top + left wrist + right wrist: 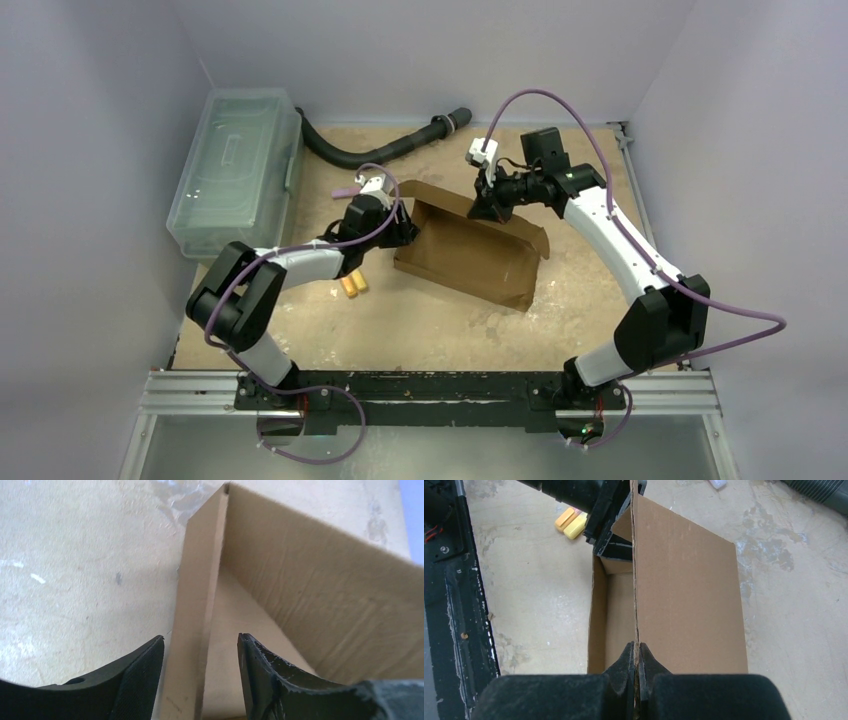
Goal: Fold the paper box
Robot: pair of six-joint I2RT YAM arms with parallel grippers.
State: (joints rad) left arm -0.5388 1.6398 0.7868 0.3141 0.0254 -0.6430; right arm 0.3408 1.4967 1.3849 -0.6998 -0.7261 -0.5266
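The paper box (470, 262) is a brown cardboard sheet partly raised into a shallow tray in the middle of the table. My right gripper (490, 205) is shut on the top edge of its upright back wall (684, 590); the right wrist view shows the fingertips (630, 652) pinching that edge. My left gripper (405, 230) is at the box's left end. It is open, its jaws standing either side of the short end wall (192, 610) with gaps showing, and the box floor (235, 630) lies beyond.
A clear plastic lidded bin (235, 165) stands at the back left. A black hose (380, 150) lies along the back. Two small yellow and orange pieces (351, 286) lie by the left arm. A black rail (430, 385) runs along the near edge.
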